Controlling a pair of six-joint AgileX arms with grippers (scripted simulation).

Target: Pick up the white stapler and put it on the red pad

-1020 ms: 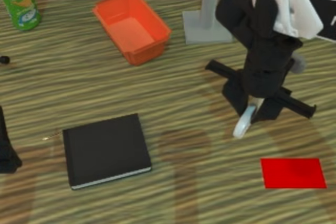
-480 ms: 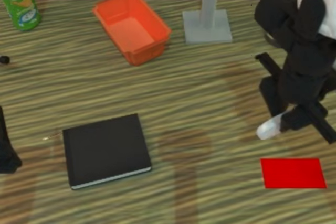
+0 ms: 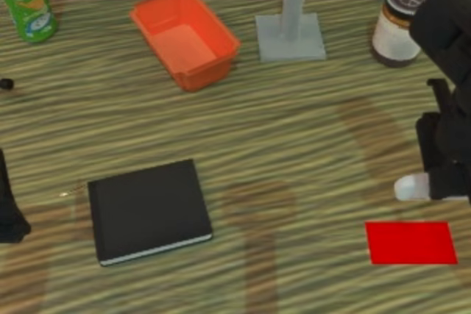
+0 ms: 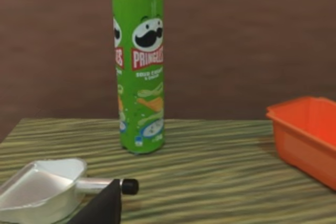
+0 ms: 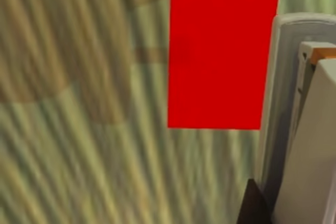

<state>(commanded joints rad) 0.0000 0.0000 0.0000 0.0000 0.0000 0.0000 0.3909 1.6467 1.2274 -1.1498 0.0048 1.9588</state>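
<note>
The white stapler point(image 3: 411, 186) hangs just above the table near the right edge, only its rounded end sticking out from my right gripper point(image 3: 436, 184), which is shut on it. In the right wrist view the stapler point(image 5: 294, 119) fills one side, with a dark fingertip point(image 5: 253, 208) against it. The red pad point(image 3: 411, 243) lies flat on the table just in front of the stapler, toward the near edge; in the right wrist view the red pad point(image 5: 223, 51) lies beside the stapler. My left gripper point(image 3: 9, 215) stays parked at the left edge.
An orange tray point(image 3: 185, 34) and a grey post on a square base point(image 3: 291, 31) stand at the back. A jar point(image 3: 396, 26) is at the back right, a green can point(image 3: 26, 1) at the back left. A black book point(image 3: 149, 211) lies front left.
My right arm has carried the stapler to the right and toward the near edge, ending just behind the red pad. The jar is now uncovered. The left arm has not moved.
</note>
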